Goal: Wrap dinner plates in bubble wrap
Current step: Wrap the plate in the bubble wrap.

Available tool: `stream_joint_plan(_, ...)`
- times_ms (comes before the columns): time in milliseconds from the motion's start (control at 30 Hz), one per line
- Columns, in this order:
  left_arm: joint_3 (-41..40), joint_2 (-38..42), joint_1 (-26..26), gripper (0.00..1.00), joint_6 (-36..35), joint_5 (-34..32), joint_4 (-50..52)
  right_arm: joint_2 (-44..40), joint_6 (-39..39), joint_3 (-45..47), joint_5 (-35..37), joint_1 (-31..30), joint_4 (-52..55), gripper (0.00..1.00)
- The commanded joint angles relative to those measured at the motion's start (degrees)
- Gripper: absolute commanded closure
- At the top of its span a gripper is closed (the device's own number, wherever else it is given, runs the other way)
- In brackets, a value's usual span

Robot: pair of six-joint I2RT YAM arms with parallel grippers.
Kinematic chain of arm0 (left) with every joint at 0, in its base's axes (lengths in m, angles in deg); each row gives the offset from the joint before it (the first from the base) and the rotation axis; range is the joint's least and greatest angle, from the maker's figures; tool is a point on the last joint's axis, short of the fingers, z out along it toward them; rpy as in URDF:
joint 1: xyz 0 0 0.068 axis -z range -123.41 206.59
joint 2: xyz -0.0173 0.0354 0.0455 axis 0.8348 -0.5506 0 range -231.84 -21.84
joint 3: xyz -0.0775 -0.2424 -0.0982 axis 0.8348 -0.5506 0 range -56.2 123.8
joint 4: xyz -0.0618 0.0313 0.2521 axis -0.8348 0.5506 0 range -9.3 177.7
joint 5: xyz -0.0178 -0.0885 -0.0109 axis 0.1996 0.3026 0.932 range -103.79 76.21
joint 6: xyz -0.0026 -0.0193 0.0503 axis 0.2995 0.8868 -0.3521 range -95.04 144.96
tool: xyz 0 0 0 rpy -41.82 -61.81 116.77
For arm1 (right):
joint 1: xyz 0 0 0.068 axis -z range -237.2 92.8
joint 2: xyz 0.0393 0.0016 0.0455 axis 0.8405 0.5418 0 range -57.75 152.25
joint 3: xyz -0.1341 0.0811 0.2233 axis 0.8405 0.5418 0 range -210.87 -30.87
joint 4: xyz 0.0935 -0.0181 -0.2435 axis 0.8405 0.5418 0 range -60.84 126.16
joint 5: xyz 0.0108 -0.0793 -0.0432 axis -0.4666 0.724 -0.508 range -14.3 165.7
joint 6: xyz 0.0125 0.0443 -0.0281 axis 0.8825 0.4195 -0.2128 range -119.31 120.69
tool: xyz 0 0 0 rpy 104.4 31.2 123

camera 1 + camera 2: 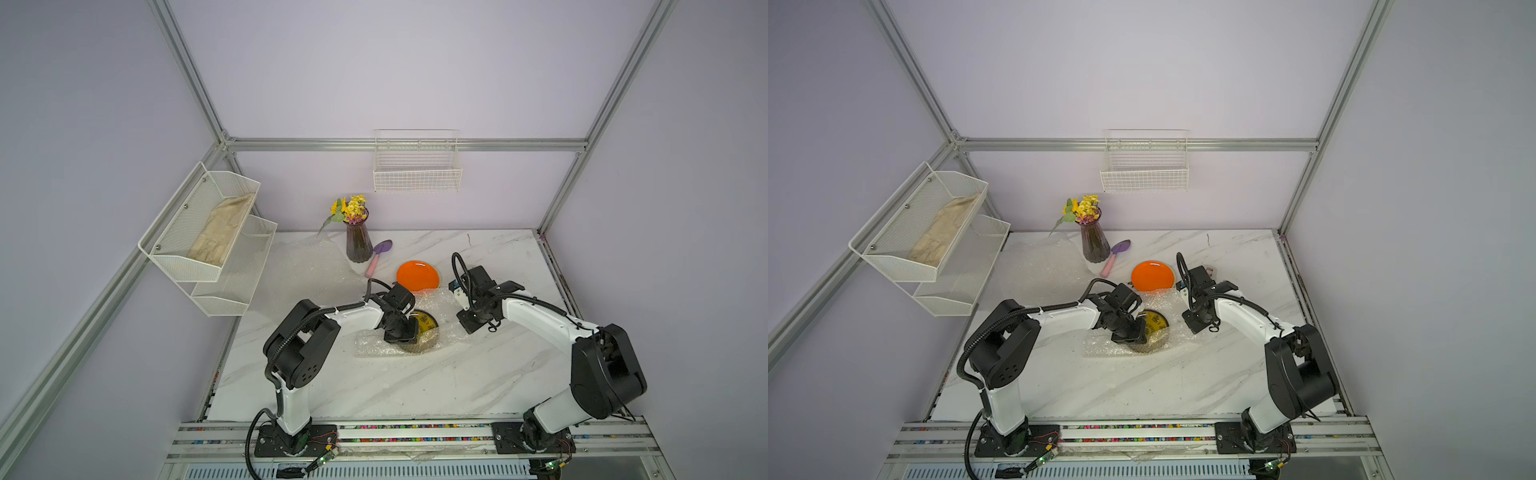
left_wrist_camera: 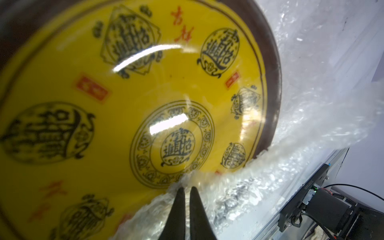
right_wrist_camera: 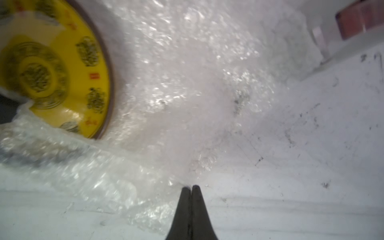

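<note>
Jaws of your left gripper pinch the bubble wrap by its edge, folded over the yellow plate lying on that sheet. Jaws of your right gripper sit together at the sheet's other edge; pulling on so thin a bite may slip it free.

Lilac walls, aluminium frame, white wire basket, mesh shelf, marble-patterned tabletop.

the yellow plate carries dark ornamental chinese characters in medallions and small red ones, none surely legible.
</note>
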Motion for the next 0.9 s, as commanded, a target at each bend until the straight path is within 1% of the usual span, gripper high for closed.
stream_joint_plan(0,-3.7,-3.9,-0.6,0.9,-2.1,-8.0,9.9,3.8,6.9,-2.9,10.9,1.9,0.3,1.0)
stream_joint_plan(133,-3.8,-4.4,-0.5,0.91,-2.3,-8.0,10.1,8.2,14.9,-6.5,21.3,4.8,1.9,1.0)
stream_joint_plan(167,-3.8,-4.3,-0.6,0.91,-2.3,-8.0,10.1,8.4,16.5,-7.2,21.9,6.1,2.6,0.85)
stream_joint_plan(200,-3.7,-4.3,-0.6,0.91,-2.3,-8.0,10.1,8.2,17.8,-7.7,21.5,7.1,3.4,0.78)
stream_joint_plan(233,-3.8,-4.3,-0.6,0.9,-2.3,-8.0,10.2,7.4,19.6,-8.0,20.4,8.5,4.4,0.74)
stream_joint_plan(300,-3.8,-4.2,-0.6,0.91,-2.3,-8.0,10.2,4.2,23.2,-7.7,16.4,10.5,6.0,0.7)
stream_joint_plan(333,-3.8,-4.2,-0.6,0.9,-2.3,-8.0,10.2,1.9,25.4,-6.7,13.4,11.6,6.5,0.54)
stream_joint_plan(367,-3.6,-4.4,-0.5,0.9,-2.3,-7.9,10.2,-1.1,27.5,-5.4,10.2,12.3,6.9,0.43)
stream_joint_plan(400,-3.4,-4.4,-0.6,0.9,-2.2,-7.7,10.2,-3.8,29.1,-4.3,7.8,12.9,7.4,0.39)
stream_joint_plan(500,-3.0,-4.3,-0.6,0.91,-2.2,-7.7,10.5,-13.0,34.0,0.4,0.2,13.7,8.5,0.34)
stream_joint_plan(600,-2.8,-4.1,-0.6,0.9,-2.2,-7.7,10.6,-19.6,38.3,7.3,-11.2,13.6,5.9,0.34)
stream_joint_plan(633,-2.8,-4.1,-0.5,0.91,-2.2,-7.7,10.6,-21.5,40.0,10.5,-14.7,13.6,3.3,0.33)
stream_joint_plan(733,-3.1,-4.3,-0.6,0.91,-2.2,-7.6,10.6,-24.6,49.1,20.3,-24.7,13.5,-7.6,0.32)
stream_joint_plan(867,-3.5,-4.3,-0.6,0.91,-2.0,-7.7,10.6,-26.1,62.4,30.0,-29.2,13.5,-22.4,0.28)
